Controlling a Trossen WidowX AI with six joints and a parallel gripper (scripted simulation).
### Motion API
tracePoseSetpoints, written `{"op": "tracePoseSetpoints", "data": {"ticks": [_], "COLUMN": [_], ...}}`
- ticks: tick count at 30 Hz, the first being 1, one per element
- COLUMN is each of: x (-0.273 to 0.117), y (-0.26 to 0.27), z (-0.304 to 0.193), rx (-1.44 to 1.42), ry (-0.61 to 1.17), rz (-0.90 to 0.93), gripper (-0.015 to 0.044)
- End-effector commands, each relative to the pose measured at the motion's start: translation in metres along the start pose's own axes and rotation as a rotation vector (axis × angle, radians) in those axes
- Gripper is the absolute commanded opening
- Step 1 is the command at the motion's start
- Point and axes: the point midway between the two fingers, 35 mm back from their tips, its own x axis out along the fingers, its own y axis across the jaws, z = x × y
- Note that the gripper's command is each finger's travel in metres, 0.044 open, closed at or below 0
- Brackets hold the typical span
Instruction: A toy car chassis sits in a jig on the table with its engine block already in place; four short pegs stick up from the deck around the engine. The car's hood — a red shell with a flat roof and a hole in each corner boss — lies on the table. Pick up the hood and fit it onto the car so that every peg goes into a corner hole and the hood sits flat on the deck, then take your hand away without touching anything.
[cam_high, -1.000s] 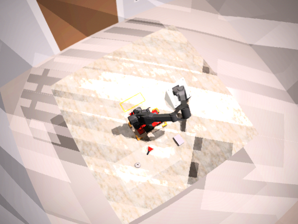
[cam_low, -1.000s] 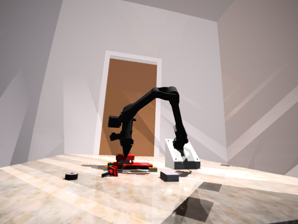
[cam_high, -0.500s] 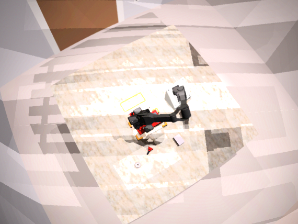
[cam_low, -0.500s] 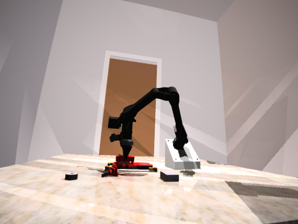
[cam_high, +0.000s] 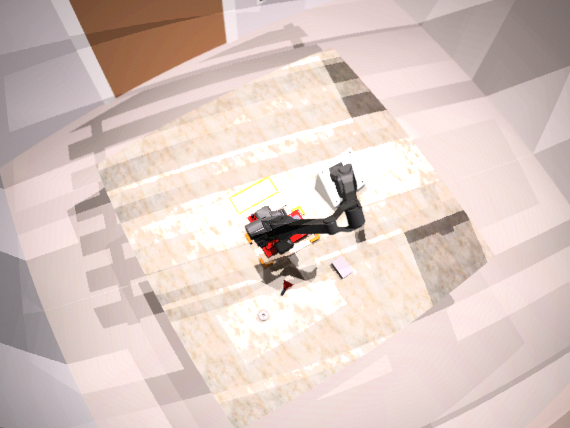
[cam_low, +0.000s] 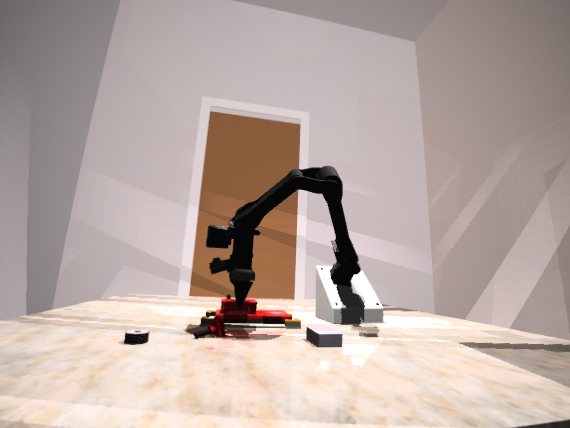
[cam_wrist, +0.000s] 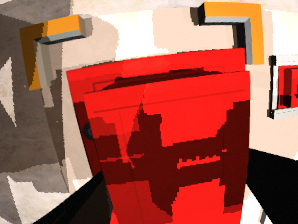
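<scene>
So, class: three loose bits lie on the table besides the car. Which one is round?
The dark disc, off by itself at the exterior view's left. The grey block is box-shaped, and the small red and black piece beside the car is elongated.

The marble table (cam_low: 400, 380) carries the jig (cam_high: 263, 260), a grey block (cam_low: 324, 335) and a black disc (cam_low: 136, 337).

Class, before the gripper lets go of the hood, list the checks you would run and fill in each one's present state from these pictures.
1. Gripper shut on the hood: ok.
2. Hood lowered onto the car: ok, seen from outside.
3. All four pegs in the corner holes: cannot tell, hidden under the hood.
4. Hood flat on the deck: cannot tell.
5. Orange jig corners framing the hood: ok.
6. Grey block away from the arm: ok.
</scene>
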Motion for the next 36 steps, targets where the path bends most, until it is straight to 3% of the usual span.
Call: {"op": "tracePoseSetpoints", "data": {"ticks": [1, 12, 29, 33, 36], "x": [0.002, 0.002, 0.003, -0.005, -0.034], "y": [0.000, 0.000, 0.000, 0.000, -0.001], "z": [0.000, 0.000, 0.000, 0.001, 0.002], "rx": [0.004, 0.000, -0.001, -0.001, 0.000], "ry": [0.000, 0.000, 0.000, 0.000, 0.001], "rz": [0.004, 0.000, 0.000, -0.001, -0.002], "gripper": [0.0000, 0.0000, 0.0440, 0.0440, 0.0440]}}
